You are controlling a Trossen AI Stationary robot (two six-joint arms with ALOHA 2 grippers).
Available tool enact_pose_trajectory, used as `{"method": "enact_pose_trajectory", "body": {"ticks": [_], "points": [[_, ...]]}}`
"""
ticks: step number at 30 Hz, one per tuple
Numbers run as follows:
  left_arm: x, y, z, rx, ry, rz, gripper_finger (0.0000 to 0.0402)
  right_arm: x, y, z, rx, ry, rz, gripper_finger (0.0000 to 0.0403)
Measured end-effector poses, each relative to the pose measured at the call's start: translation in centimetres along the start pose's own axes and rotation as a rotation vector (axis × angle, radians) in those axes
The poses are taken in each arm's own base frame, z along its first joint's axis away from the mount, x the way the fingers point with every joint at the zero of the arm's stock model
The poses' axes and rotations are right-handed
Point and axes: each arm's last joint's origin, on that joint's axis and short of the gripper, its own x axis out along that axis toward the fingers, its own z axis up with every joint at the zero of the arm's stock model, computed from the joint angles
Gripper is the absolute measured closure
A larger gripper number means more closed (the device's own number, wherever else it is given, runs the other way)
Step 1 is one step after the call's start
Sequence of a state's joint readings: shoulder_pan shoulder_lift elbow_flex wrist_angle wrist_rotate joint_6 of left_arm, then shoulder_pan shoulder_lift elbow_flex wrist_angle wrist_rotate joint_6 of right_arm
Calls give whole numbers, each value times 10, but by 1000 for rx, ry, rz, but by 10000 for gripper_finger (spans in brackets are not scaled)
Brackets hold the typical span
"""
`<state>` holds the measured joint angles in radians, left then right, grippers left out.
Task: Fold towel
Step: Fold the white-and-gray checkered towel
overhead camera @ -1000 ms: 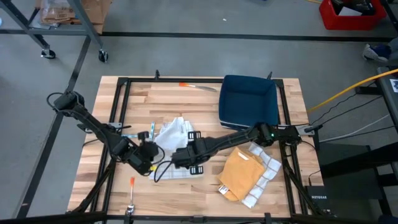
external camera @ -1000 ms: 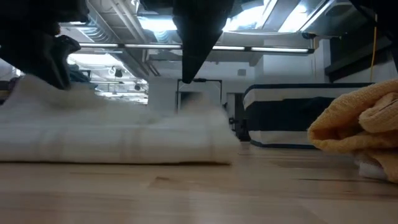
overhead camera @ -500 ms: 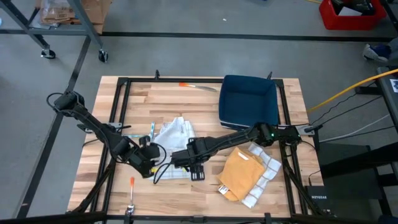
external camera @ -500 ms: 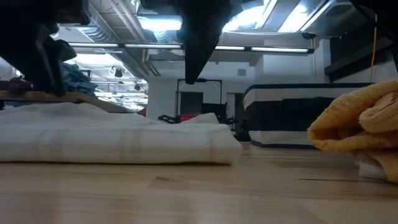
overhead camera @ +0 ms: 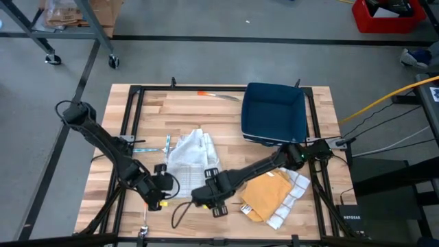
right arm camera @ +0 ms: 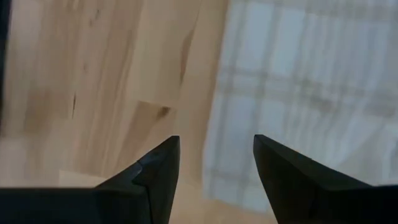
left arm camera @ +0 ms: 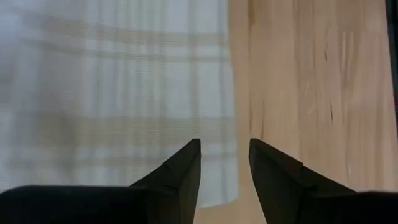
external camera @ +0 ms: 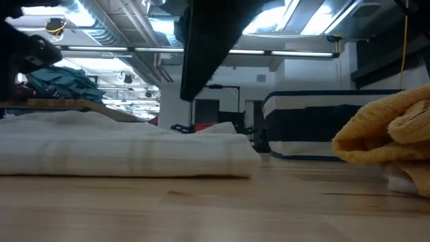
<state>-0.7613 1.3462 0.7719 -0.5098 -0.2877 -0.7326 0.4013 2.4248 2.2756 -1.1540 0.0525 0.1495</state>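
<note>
On your left, the left gripper [overhead camera: 159, 194] hangs near the counter's [overhead camera: 226, 116] front edge, just off the near left corner of the white plaid towel [overhead camera: 186, 156]; its fingers stand apart with nothing between them, the wrist view showing the towel's hem and bare wood past the tips. The towel itself lies left of centre on the counter, flattened into a low, layered slab in the low view [external camera: 127, 153], with a bunched, unsmoothed end toward the far side. Judge it light, limp and easily dragged: it should crease where you press it and slide on the smooth wood, so take it by the two near corners, pinching through every layer at the hem rather than mid-panel.

Moving right, the right gripper [overhead camera: 208, 197] sits just off the towel's near right corner, fingers likewise parted and empty [right arm camera: 211, 165]. Beyond it, an orange cloth [overhead camera: 267, 194] rests on another checked white cloth [overhead camera: 293, 193], apart from the towel, with a dark blue bin [overhead camera: 274, 112] at the far right of the counter.

How many layers the towel now holds is hard to tell; its far end is blocked in the low view, and dark arm shapes cut off that view's upper part.
</note>
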Motion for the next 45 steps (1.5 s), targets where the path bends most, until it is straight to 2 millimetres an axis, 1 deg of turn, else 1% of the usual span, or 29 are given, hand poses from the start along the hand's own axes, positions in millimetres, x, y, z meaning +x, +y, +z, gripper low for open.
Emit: {"method": "enact_pose_trajectory", "body": {"ticks": [3,5,11,15,19,22,24,26,30,31,33,37,39,42,45], "points": [[11,-9,-5,25,8,-7,274,8,6,-5,-14,26,-15,196],[19,-14,-9,45,25,0,274,15,6,-8,-16,36,-20,196],[44,-15,-20,79,102,74,274,40,8,-18,-20,58,-31,196],[57,-18,-23,71,112,100,274,55,8,-25,-20,66,-24,196],[65,-19,-26,76,117,119,274,59,8,-27,-18,65,-9,198],[66,-18,-26,76,121,123,279,59,7,-27,-17,65,-3,217],[64,-18,-26,74,118,115,295,58,7,-27,-17,66,-4,244],[61,-18,-24,70,115,103,321,57,8,-26,-16,65,9,279],[56,-19,-22,56,106,74,383,56,10,-25,0,64,64,365],[54,-19,-21,51,102,69,390,56,10,-25,19,65,76,382],[50,-19,-20,42,97,55,391,55,11,-25,57,71,112,389],[43,-19,-17,4,86,19,393,54,14,-24,150,90,189,374],[40,-21,-15,-9,94,-23,396,51,15,-23,181,105,246,382],[36,-27,-15,-22,129,-121,394,39,21,-15,196,87,337,395],[32,-38,-15,-21,154,-269,397,21,32,-6,188,47,395,389]]}}
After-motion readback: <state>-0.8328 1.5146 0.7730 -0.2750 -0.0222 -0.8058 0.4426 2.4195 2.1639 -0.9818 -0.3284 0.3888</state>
